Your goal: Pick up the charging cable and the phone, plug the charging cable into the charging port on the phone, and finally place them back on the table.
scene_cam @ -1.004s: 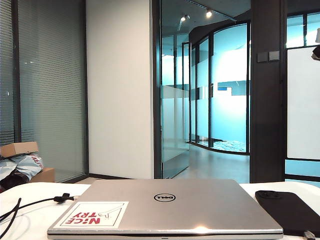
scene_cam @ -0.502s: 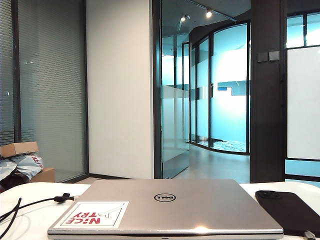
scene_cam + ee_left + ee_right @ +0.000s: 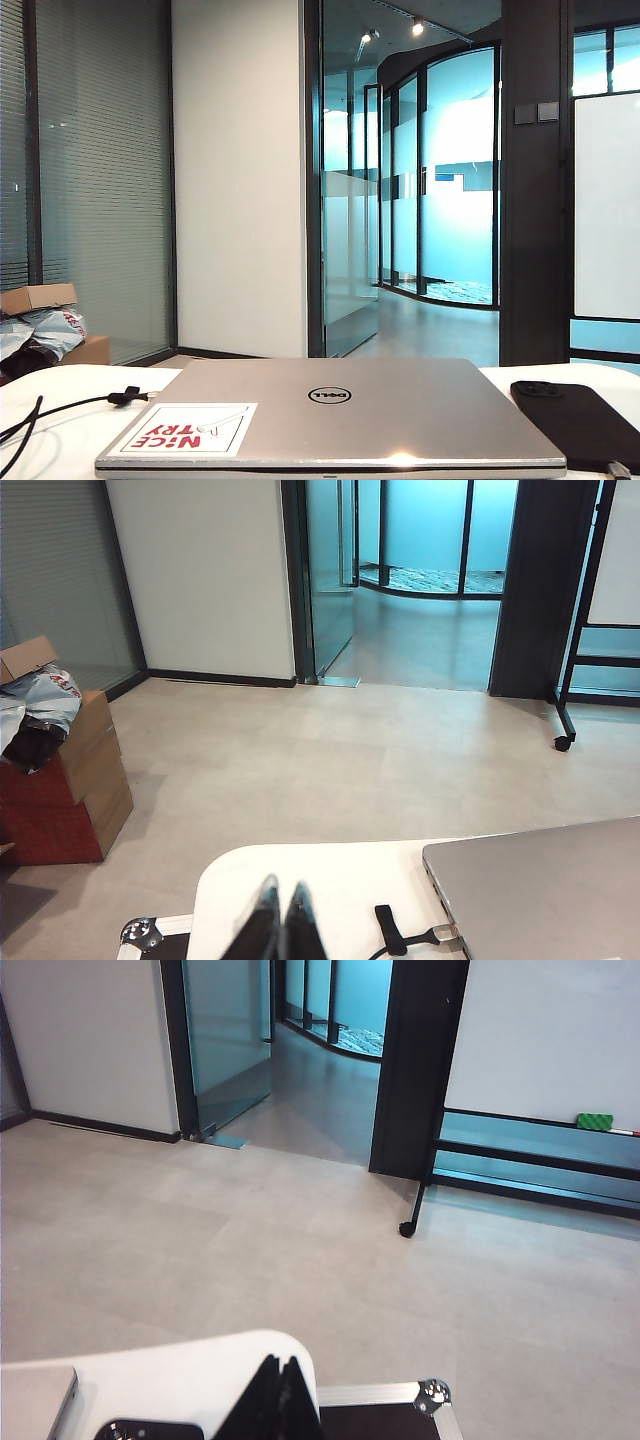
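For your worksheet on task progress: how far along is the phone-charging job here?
Apparently finished: the phone lies on the table beside the laptop, a plug at its near end. The left gripper and right gripper are shut, empty, pulled back. Whether the cable is fully seated is unclear.

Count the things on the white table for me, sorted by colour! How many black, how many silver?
Black: 2, the phone and the charging cable
Silver: 1, the laptop
Total: 3
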